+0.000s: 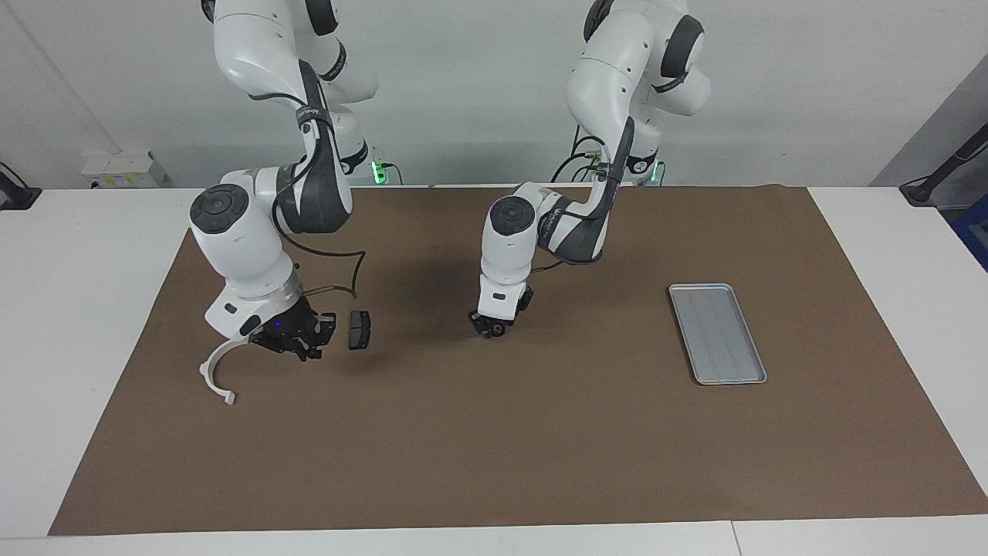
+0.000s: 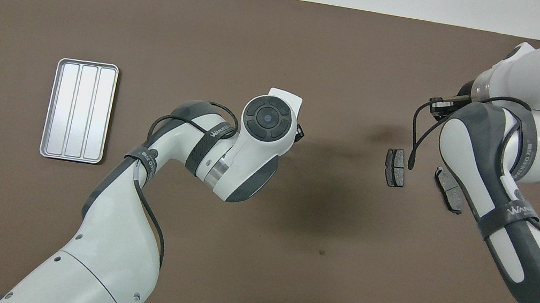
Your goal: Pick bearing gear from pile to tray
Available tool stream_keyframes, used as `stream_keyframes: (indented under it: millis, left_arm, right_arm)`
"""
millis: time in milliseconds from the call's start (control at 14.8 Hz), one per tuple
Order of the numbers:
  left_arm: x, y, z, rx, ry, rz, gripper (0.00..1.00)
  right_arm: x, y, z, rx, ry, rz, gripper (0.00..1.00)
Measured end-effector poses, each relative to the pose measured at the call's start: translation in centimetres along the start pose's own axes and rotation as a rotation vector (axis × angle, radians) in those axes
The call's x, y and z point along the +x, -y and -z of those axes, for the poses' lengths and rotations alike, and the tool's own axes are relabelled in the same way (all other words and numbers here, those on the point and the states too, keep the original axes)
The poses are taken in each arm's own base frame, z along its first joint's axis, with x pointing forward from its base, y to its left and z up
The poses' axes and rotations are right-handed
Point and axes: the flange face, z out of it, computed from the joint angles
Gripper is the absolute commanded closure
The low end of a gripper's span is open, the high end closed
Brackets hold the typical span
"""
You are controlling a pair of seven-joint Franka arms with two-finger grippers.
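The pile lies at the right arm's end of the mat: two dark grey brake pads (image 2: 396, 167) (image 2: 449, 189). My right gripper (image 1: 299, 346) hangs over the pile, shut on a white half-ring bracket and partly covering one pad (image 1: 359, 330). My left gripper (image 1: 494, 328) is down near the mat's middle, between pile and tray. It is part open and closing. From overhead both grippers are partly hidden under their own arms. The silver tray (image 1: 718, 333) (image 2: 79, 111) lies toward the left arm's end with nothing in it.
A brown mat (image 1: 494, 463) covers most of the white table (image 1: 77, 309). The right arm's black cable (image 1: 351, 270) loops just above the pile.
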Motion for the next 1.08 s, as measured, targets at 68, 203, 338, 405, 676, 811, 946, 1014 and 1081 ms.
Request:
stream_keyframes:
  millis: [68, 203, 338, 405, 676, 811, 946, 1014, 1081]
  left_arm:
    - [0.0, 0.0, 0.0, -0.001, 0.0, 0.0, 0.44]
    - [0.0, 0.0, 0.0, -0.002, -0.001, 0.0, 0.71]
    - [0.0, 0.0, 0.2, -0.002, -0.002, 0.0, 0.92]
    - [0.0, 0.0, 0.2, -0.003, -0.002, 0.0, 1.0]
    - [0.0, 0.0, 0.3, 0.011, 0.004, 0.002, 1.0]
    - [0.3, 0.3, 0.6, 0.041, 0.014, 0.011, 1.0]
    - [2.4, 1.1, 2.2, 0.05, 0.013, 0.035, 1.0]
    - [3.6, 1.8, 3.4, 0.054, 0.014, 0.032, 1.0]
    - [4.9, 2.7, 4.6, 0.056, 0.016, 0.021, 1.0]
  right_arm:
    - [0.0, 0.0, -0.1, 0.0, 0.0, 0.0, 1.0]
    - [-0.1, 0.0, -0.2, 0.0, 0.001, 0.0, 1.0]
    - [-0.1, 0.0, -0.3, 0.0, 0.002, 0.0, 1.0]
    - [-0.1, 0.0, -0.3, 0.0, 0.002, 0.0, 1.0]
    - [-0.2, 0.0, -0.3, 0.0, 0.003, -0.001, 1.0]
    - [-0.2, 0.0, -0.3, 0.0, 0.003, -0.002, 1.0]
    - [-0.1, 0.1, -0.3, 0.0, 0.001, -0.021, 1.0]
    - [-0.1, 0.6, -0.3, 0.002, 0.0, -0.035, 1.0]
    - [0.0, 1.4, -0.3, 0.004, -0.001, -0.052, 1.0]
